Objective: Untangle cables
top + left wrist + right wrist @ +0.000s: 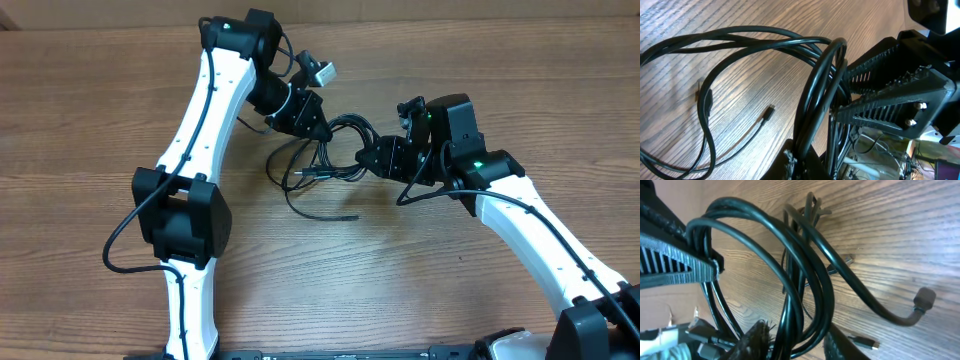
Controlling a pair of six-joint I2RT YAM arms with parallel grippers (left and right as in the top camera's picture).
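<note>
The cables (335, 150) hang in a coiled bundle above the middle of the table (100, 120), slightly to the far side, with one loose end (350, 216) trailing toward the near edge. The left gripper (318, 128) pinches the far-left loops and the right gripper (372, 158) is at the right side, with its fingers still closing on strands. This looks like the step of getting the right gripper onto the coil as well. Next, the arms should draw apart slowly, so the loops slip free rather than cinch tight.
</note>
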